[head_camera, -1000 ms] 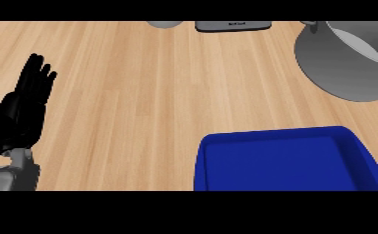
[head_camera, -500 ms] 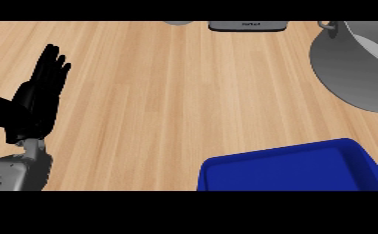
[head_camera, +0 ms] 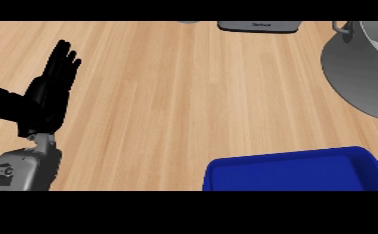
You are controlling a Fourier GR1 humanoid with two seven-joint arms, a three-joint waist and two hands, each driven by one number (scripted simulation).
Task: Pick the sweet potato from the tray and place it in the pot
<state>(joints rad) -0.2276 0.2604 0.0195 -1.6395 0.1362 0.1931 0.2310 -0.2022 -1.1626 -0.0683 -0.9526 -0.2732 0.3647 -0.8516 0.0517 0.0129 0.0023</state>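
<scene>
Left robot hand (head_camera: 50, 94) rests at the view's left edge, fingers straight and close together, holding nothing; grey forearm (head_camera: 29, 168) below it. Right robot hand not in view. Wooden tabletop (head_camera: 192, 88) fills most of the view. Grey pot (head_camera: 356, 68) at the right edge, cut off, inside not visible. Blue tray (head_camera: 295, 170) at the lower right, partly cut off, only bare blue floor showing. Sweet potato not visible anywhere. Small grey device (head_camera: 258, 26) at the top edge, well apart from the tray.
</scene>
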